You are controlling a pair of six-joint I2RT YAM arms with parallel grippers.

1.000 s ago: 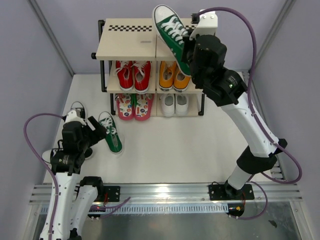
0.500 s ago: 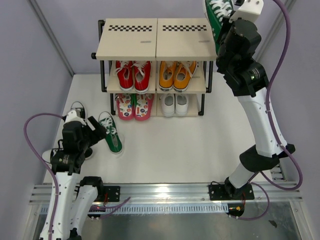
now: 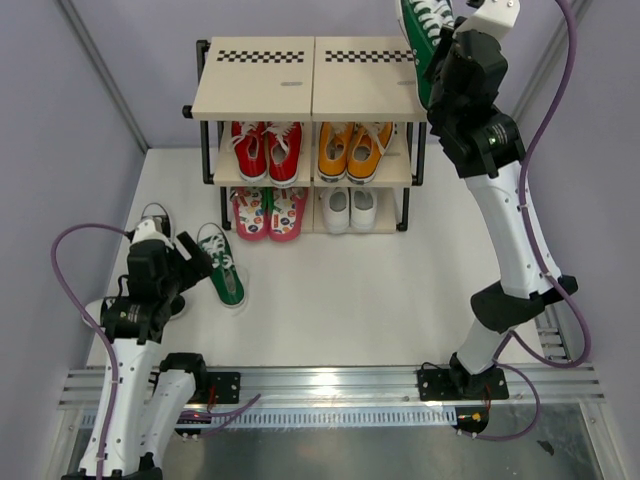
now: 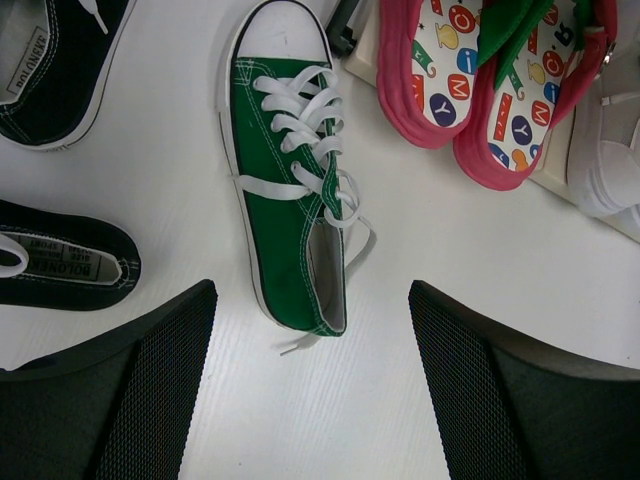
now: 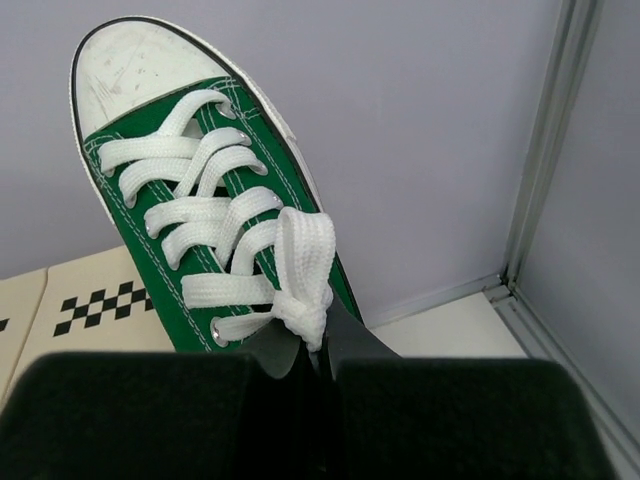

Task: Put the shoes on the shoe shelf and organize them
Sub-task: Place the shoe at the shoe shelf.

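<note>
Right gripper [image 5: 312, 365] clamped on green sneaker [image 5: 215, 210] at its opening, toe pointing away from claw. Shoe shelf [image 3: 300, 95] top board below-left of claw. Left gripper [image 4: 310, 292] wide open, empty, above second green sneaker [image 4: 285, 200], toe ahead.

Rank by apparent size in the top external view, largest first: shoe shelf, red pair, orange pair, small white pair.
1. shoe shelf, by far.
2. red pair and orange pair: alike, not ranked.
3. small white pair; its lower tier is farther from the camera, which may shrink it.
</note>
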